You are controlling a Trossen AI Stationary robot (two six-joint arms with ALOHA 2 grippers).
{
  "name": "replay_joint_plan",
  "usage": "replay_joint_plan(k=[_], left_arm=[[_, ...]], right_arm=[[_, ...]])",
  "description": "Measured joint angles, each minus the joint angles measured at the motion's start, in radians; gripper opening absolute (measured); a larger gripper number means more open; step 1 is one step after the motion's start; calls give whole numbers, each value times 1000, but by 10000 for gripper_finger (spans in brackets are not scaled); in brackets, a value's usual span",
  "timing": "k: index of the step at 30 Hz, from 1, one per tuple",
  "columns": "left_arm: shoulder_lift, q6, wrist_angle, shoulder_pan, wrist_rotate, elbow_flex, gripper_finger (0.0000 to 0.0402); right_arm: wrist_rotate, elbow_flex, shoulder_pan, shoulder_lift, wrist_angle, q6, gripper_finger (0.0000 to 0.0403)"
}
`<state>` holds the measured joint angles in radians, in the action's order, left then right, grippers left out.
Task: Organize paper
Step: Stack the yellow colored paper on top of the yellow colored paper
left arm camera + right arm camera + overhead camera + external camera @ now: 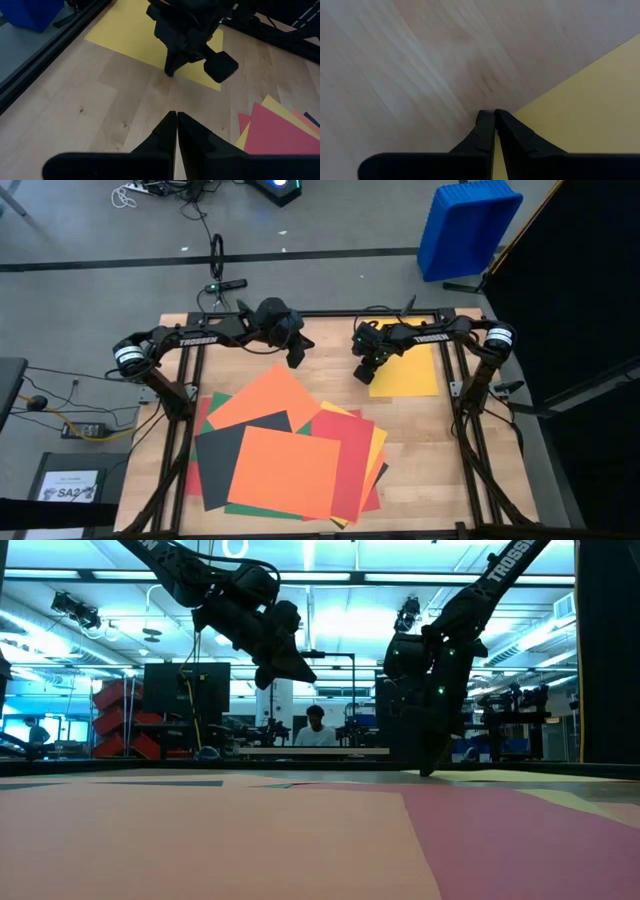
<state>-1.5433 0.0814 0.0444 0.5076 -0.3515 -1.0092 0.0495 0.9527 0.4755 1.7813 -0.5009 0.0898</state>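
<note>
Many coloured sheets of paper (285, 455) lie fanned in a loose overlapping heap on the near half of the table (330, 375), orange on top. One yellow sheet (410, 370) lies apart at the far right. Right pincer (364, 377), clenched, tips down at that sheet's left edge. Left pincer (294, 361), clenched on nothing, hangs above bare wood.

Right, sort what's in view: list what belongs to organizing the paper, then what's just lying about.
Job:
- paper pile, mixed colours, overlapping
- yellow sheet, apart from the pile
- right gripper, shut, tip at that sheet's left edge
- left gripper, shut, raised over bare table

Lying about:
- blue bin on the floor
- white SA2 sheet off the table
- cables
</note>
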Motion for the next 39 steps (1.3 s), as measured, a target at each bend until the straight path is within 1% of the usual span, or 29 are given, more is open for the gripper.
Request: replay_joint_plan(k=[8, 39], left_arm=[[0, 1, 1, 0, 0, 0, 0], [0, 2, 4, 0, 0, 0, 0]], right_arm=[[17, 0, 0, 0, -24, 0, 0], [90, 0, 17, 0, -69, 112, 0]])
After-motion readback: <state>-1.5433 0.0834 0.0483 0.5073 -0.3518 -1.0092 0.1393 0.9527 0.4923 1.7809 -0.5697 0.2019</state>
